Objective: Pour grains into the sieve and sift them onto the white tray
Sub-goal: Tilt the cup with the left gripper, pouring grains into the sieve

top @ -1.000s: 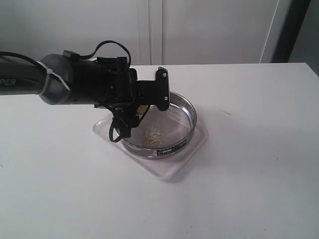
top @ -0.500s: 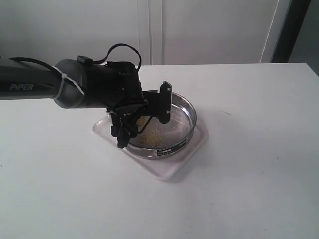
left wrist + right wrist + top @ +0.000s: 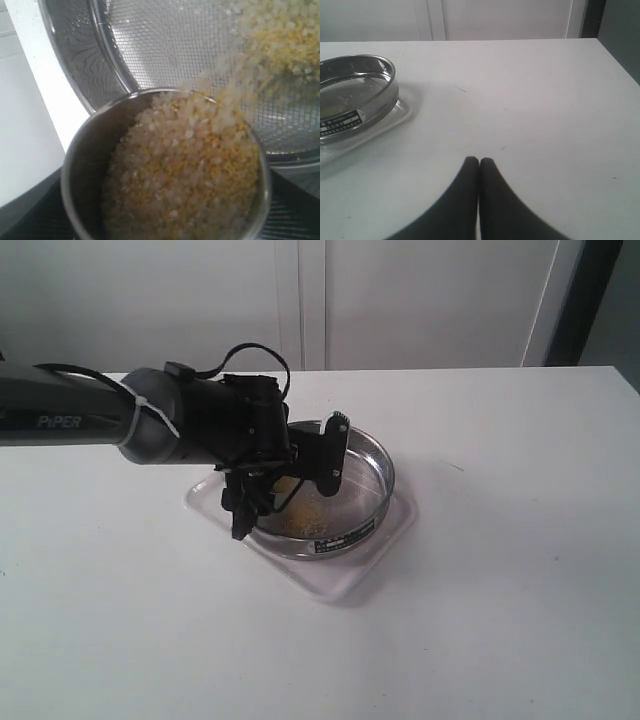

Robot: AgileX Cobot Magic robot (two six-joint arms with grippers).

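Note:
The round steel sieve [image 3: 368, 502] sits on the white tray [image 3: 345, 578] in the middle of the table. My left gripper [image 3: 288, 480] hangs over the sieve's left side, shut on a small steel cup [image 3: 82, 165] that is tipped toward the mesh. Yellow and whitish grains [image 3: 187, 170] fill the cup and stream over its lip onto the sieve mesh [image 3: 165, 40], where a pile of grains [image 3: 287, 42] lies. In the exterior view the cup is mostly hidden by the gripper. My right gripper [image 3: 479, 161] is shut and empty, low over the bare table to the right of the sieve [image 3: 367, 95].
The white table [image 3: 500, 540] spreads around the tray on every side. A white wall panel [image 3: 400, 300] and a dark upright [image 3: 585, 300] stand behind the table's far edge. The left arm [image 3: 80, 420] reaches in from the left.
The left arm has shifted down over the sieve, tipping the cup further. The pile of grains on the mesh has grown. The right gripper shows no movement.

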